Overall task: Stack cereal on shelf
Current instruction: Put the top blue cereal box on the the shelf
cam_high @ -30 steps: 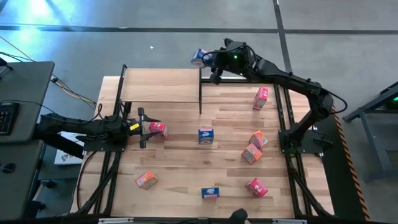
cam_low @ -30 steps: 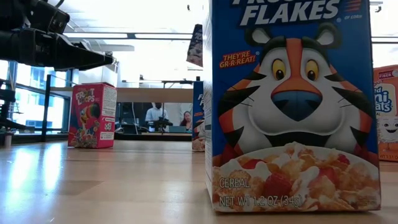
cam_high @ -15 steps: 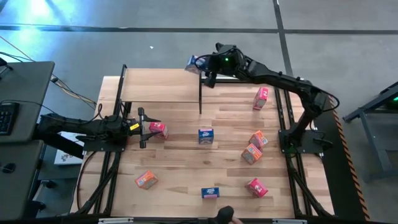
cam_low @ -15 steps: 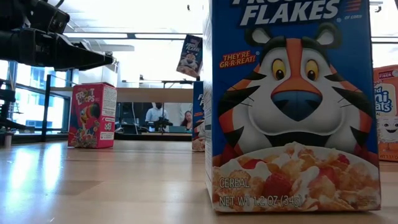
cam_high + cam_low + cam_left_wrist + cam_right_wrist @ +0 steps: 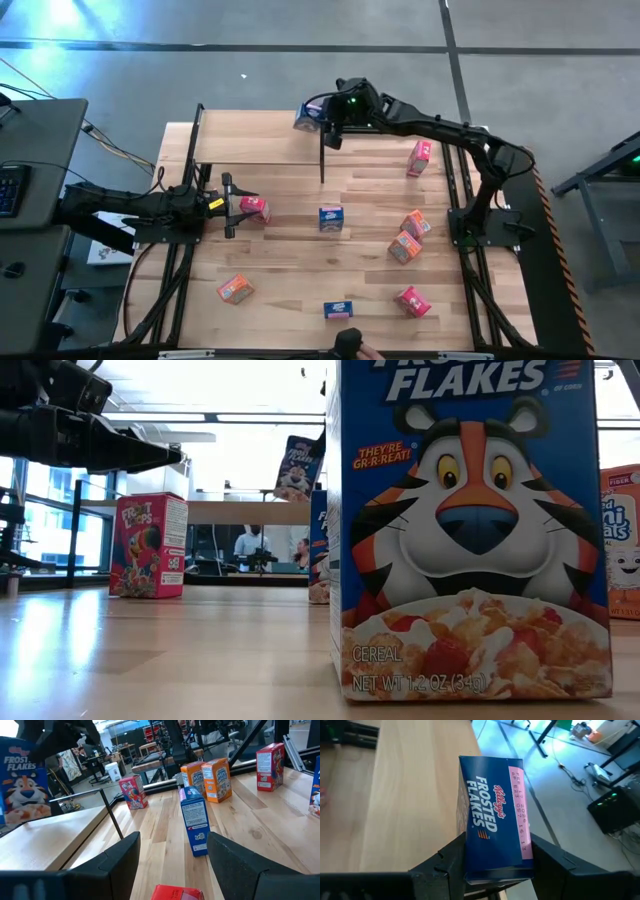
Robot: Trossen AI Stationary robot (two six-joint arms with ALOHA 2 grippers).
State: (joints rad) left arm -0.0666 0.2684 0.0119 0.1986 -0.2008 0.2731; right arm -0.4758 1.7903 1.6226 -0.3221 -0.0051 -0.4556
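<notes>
My right gripper (image 5: 322,113) is shut on a blue cereal box (image 5: 308,116), which it holds in the air over the far right corner of the shelf's light wooden board (image 5: 258,137). The low view shows this box (image 5: 297,468) tilted above the board. My left gripper (image 5: 228,205) waits open at the table's left, pointing level. A pink-red box (image 5: 254,208) stands on the table just in front of its fingers, untouched. Several other cereal boxes stand on the tabletop. My right gripper pinches the blue box between its two fingers, one finger (image 5: 447,862) on each of two opposite sides, at the box's end nearest the wrist (image 5: 492,870). The fingers slant down from the table's right. The box is lifted clear and tilted, its printed face (image 5: 485,815) up.
On the tabletop stand a blue box (image 5: 330,218) at the middle, another blue box (image 5: 338,310) near the front edge, an orange box (image 5: 235,290), two orange boxes (image 5: 410,235) and pink-red boxes (image 5: 419,156) (image 5: 413,301). A black post (image 5: 322,150) stands at the shelf's right side.
My right gripper has carried the blue box down and toward the table's left and near side, from beyond the shelf's far right corner to above the board. Its hold on the box has stayed shut.
</notes>
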